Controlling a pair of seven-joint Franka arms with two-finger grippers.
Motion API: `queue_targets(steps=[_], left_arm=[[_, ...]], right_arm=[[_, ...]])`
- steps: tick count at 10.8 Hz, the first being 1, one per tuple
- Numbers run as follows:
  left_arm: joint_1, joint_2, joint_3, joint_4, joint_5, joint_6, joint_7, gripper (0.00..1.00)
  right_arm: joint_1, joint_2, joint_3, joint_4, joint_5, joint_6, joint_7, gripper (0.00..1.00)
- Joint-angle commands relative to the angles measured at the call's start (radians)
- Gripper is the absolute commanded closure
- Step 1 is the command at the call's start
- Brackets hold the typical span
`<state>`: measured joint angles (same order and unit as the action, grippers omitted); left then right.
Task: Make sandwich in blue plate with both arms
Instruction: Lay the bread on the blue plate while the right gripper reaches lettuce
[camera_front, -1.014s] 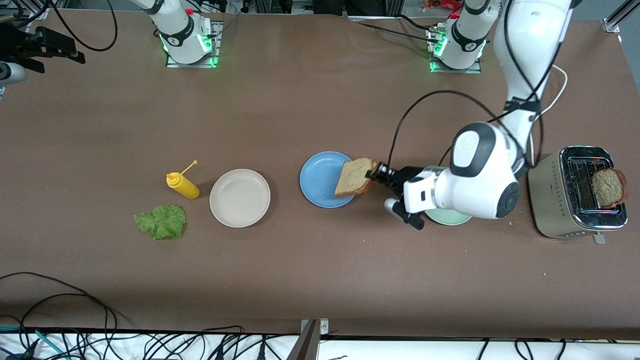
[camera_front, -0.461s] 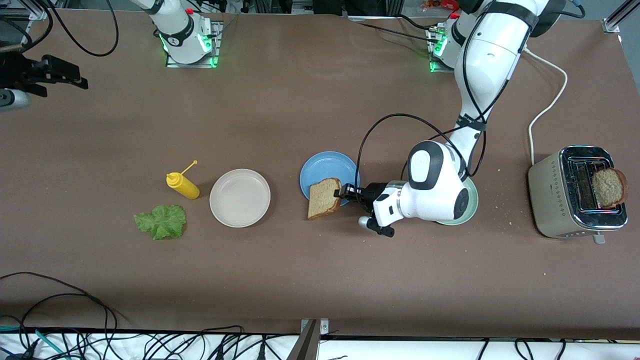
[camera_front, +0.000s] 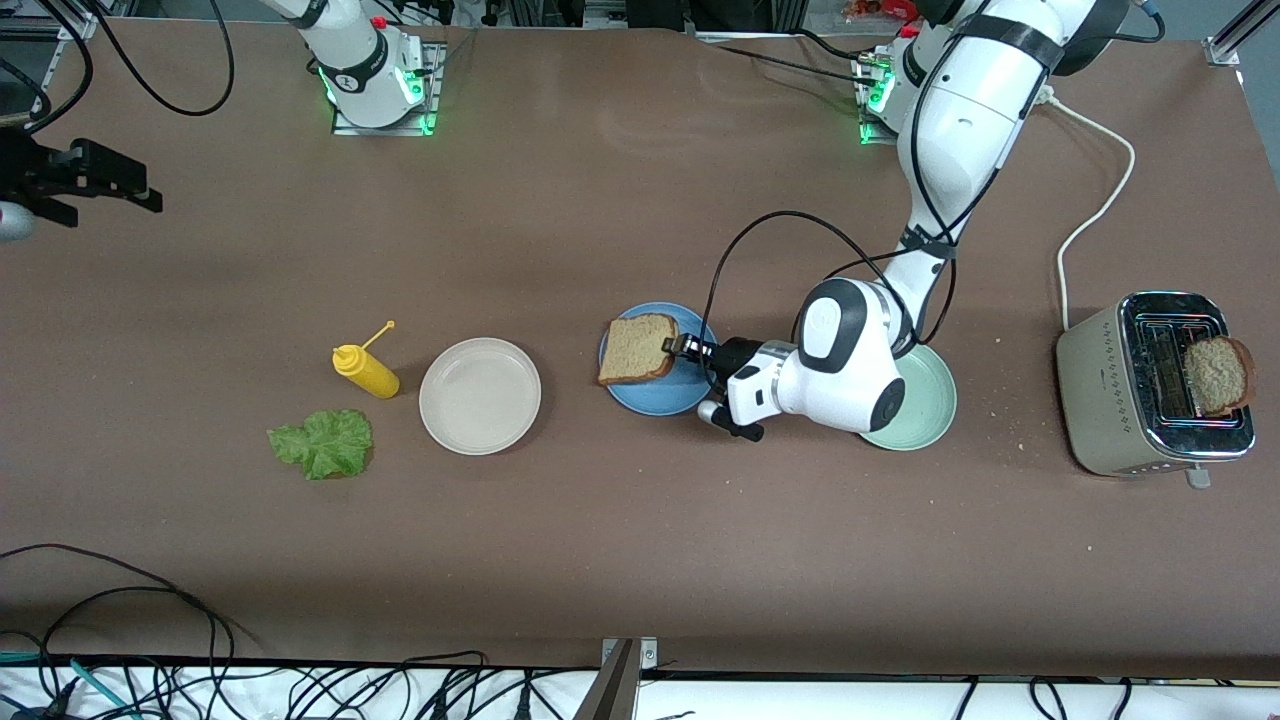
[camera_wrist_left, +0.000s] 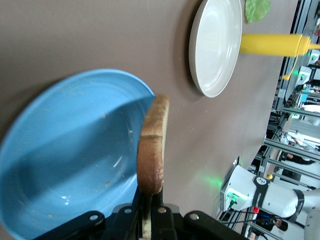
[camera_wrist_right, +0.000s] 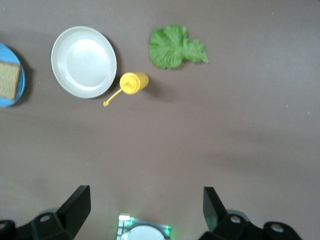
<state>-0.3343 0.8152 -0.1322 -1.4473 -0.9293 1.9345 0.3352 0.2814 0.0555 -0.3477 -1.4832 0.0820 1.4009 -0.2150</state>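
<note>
Your left gripper (camera_front: 686, 347) is clamped on the brown wholegrain bread slice (camera_front: 636, 349), apparently above the round blue plate (camera_front: 690, 392); releasing off-centre could tip it off the rim. Your right gripper (camera_wrist_right: 145, 202) waits, fingers apart.

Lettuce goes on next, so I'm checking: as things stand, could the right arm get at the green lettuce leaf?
Probably yes. The ruffled green lettuce leaf lies uncovered on the brown table toward the right arm's end, and the right claw hangs open above that end; the yellow squeeze bottle stands apart from it.

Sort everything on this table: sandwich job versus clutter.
Job:
brown bread slice held by left hand
round blue plate
ruffled green lettuce leaf
second bread slice in silver toaster
right hand, open, waiting

Clutter:
yellow squeeze bottle
beige plate
pale green plate
</note>
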Motion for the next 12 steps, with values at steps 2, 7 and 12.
queue_targets(steps=[2,7,12], left_arm=[[0.032,-0.028,-0.011,-0.073,-0.023,-0.019,0.081,0.73],[0.119,-0.07,-0.007,-0.061,0.087,-0.089,0.085,0.0],[0.202,-0.24,-0.001,-0.058,0.441,-0.091,0.068,0.0]], right_arm=[[-0.045,0.023,0.085,-0.086,-0.037,0.206,-0.026,0.0],[-0.099,0.058,0.134,-0.252,-0.056,0.409,-0.041,0.0],[-0.129,0.216,0.134,-0.327,-0.044,0.628,-0.116,0.0]])
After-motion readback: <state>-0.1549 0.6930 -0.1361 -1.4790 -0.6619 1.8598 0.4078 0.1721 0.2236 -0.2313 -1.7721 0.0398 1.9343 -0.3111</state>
